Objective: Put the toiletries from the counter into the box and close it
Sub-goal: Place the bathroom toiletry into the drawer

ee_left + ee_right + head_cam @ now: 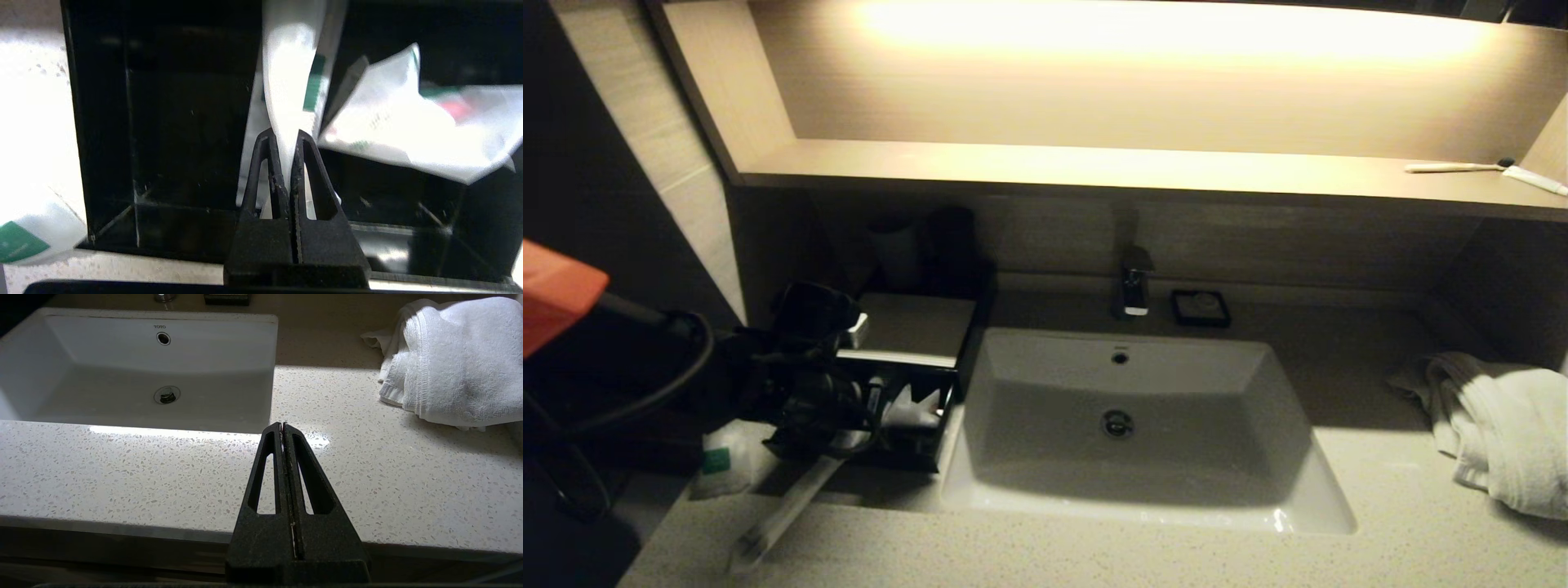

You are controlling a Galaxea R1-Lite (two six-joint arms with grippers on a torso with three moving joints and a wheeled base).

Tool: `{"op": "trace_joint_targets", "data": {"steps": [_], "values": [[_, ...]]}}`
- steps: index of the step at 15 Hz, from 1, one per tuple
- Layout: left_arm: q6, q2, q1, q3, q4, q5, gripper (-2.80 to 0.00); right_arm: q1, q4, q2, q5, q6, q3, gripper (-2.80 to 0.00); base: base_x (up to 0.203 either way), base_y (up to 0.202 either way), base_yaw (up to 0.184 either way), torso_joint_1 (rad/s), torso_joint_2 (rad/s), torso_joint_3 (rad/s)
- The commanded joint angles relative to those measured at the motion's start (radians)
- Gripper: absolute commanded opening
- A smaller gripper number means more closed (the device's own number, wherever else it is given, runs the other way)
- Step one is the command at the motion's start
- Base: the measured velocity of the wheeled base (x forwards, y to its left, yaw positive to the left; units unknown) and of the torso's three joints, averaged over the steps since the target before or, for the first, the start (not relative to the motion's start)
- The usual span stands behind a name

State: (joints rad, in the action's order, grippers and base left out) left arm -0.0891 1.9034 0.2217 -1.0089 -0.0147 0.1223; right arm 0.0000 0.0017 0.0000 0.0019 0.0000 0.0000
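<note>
The black box [907, 327] stands left of the basin with its drawer [102, 143] pulled out toward me. My left gripper [284, 132] is shut on a long, narrow white wrapped item, holding it over the drawer's compartments. A crumpled white sachet [408, 130] lies in the neighbouring compartment. On the counter [1094, 555] beside the box lies a white sachet with a green square [723, 461]. My right gripper [282, 424] is shut and empty above the counter's front edge, out of the head view.
A white basin [1127, 425] fills the middle, with a faucet [1134, 286] and a small black soap dish [1201, 308] behind it. A white towel [1503, 433] is heaped at the right. A toothbrush [1454, 167] lies on the lit shelf, and a dark cup [952, 241] stands behind the box.
</note>
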Motion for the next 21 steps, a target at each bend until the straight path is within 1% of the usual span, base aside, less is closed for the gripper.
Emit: {"op": "trace_joint_targets", "data": {"steps": [1,14,15,21], "values": [[-0.003,0.019,0.001,-0.014,-0.001,0.003,-2.8,0.0,0.001,0.0,0.001,0.0,0.0,-2.8,0.0,0.0,0.0,0.0,0.0,0.0],[0.0,0.046,0.002,-0.053,-0.004,0.005,-2.8,0.0,0.001,0.0,0.001,0.0,0.0,-2.8,0.0,0.0,0.0,0.0,0.0,0.0],[-0.002,0.046,0.002,-0.058,-0.002,0.003,0.0,0.0,0.0,0.0,0.001,0.0,0.0,-2.8,0.0,0.0,0.0,0.0,0.0,0.0],[-0.003,0.042,0.004,-0.066,0.009,0.005,0.0,0.0,0.0,0.0,0.0,0.0,0.0,-2.8,0.0,0.0,0.0,0.0,0.0,0.0]]}}
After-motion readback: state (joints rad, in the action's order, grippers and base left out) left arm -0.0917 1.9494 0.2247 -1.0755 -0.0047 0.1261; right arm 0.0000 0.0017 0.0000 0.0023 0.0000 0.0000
